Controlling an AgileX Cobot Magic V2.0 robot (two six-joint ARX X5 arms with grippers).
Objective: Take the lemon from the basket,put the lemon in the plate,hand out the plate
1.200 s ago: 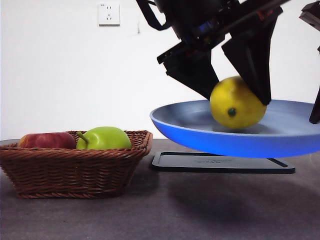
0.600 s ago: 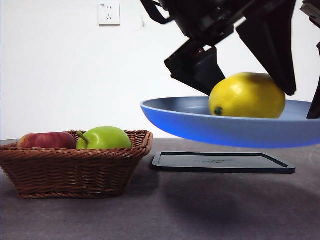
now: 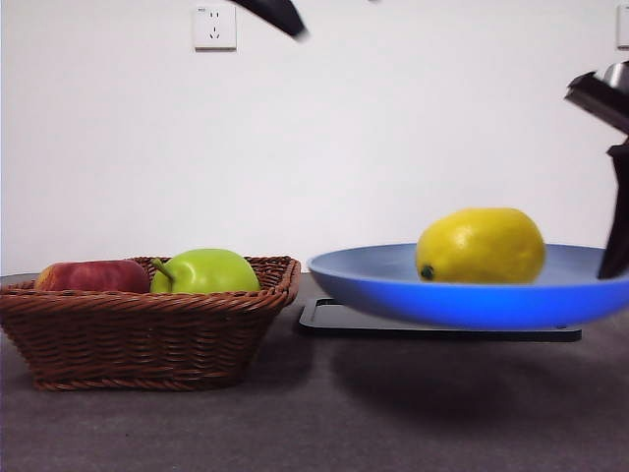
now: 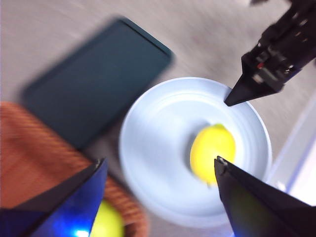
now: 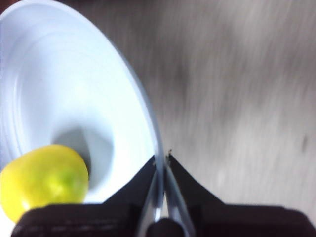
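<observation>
The yellow lemon lies in the light-blue plate, which hangs a little above the table. My right gripper is shut on the plate's rim and shows as a dark shape at the right edge of the front view. The lemon rests near that rim. My left gripper is open and empty, high above the plate and lemon. The wicker basket stands at the left.
The basket holds a red apple and a green fruit. A flat black tray lies on the table under and behind the plate; it also shows in the left wrist view. A black arm tip shows at the top edge.
My left gripper has let go of the lemon and risen out of the front view. The plate with the lemon has come down lower.
</observation>
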